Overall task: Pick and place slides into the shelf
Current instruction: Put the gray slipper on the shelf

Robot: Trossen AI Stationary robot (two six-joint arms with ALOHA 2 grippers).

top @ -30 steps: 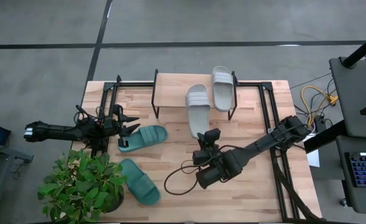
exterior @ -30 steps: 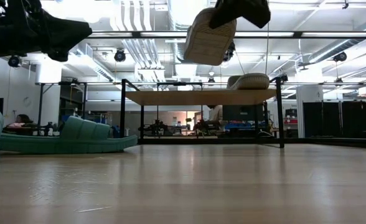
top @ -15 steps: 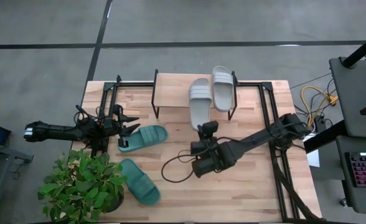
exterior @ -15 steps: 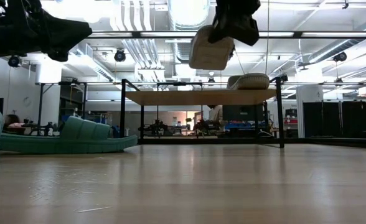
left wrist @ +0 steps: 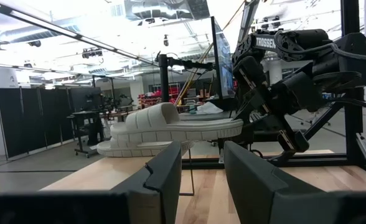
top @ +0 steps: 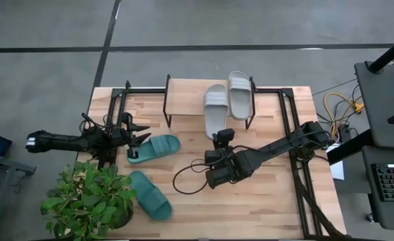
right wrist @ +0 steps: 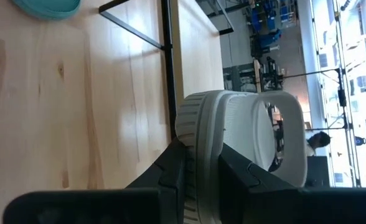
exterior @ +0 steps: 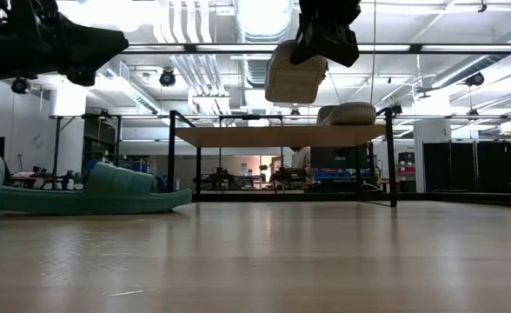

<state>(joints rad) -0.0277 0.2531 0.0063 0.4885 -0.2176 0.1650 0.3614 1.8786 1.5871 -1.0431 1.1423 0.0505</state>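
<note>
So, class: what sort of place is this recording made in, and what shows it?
Probably a robotics lab in an open industrial hall: exposed ceiling ducts, black partition screens and a desk with a keyboard beside the wooden table.

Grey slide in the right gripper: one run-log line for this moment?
right gripper: shut on grey slide, lifted at shelf | left gripper: idle, open

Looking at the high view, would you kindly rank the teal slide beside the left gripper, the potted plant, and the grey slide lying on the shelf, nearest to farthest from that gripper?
1. Teal rubber slide, just beside the left gripper.
2. Leafy green potted plant, at the table's front-left corner.
3. Light grey rubber slide, on the wooden shelf, far right.
</note>
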